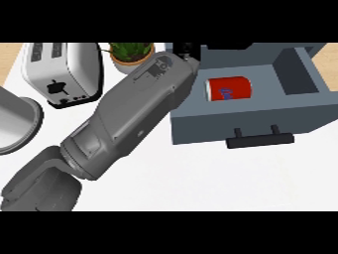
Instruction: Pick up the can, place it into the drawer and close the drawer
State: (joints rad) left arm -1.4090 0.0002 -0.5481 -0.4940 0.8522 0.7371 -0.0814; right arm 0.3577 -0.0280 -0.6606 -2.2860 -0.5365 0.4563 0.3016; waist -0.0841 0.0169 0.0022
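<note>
A red can (228,89) with a white and blue label lies on its side inside the open grey-blue drawer (314,106), toward its left half. The drawer's black handle (260,138) faces the lower edge. My left forearm runs diagonally from the lower left up to the drawer's back left corner. Only a small black part of my left hand (185,50) shows there, by the top of the view, above and left of the can and apart from it. My right hand shows nowhere.
A silver toaster (62,74) stands at the upper left, with a potted green plant (131,52) beside it, close to my forearm. A large grey cylinder (4,119) lies at the left edge. White counter (223,178) spreads below the drawer.
</note>
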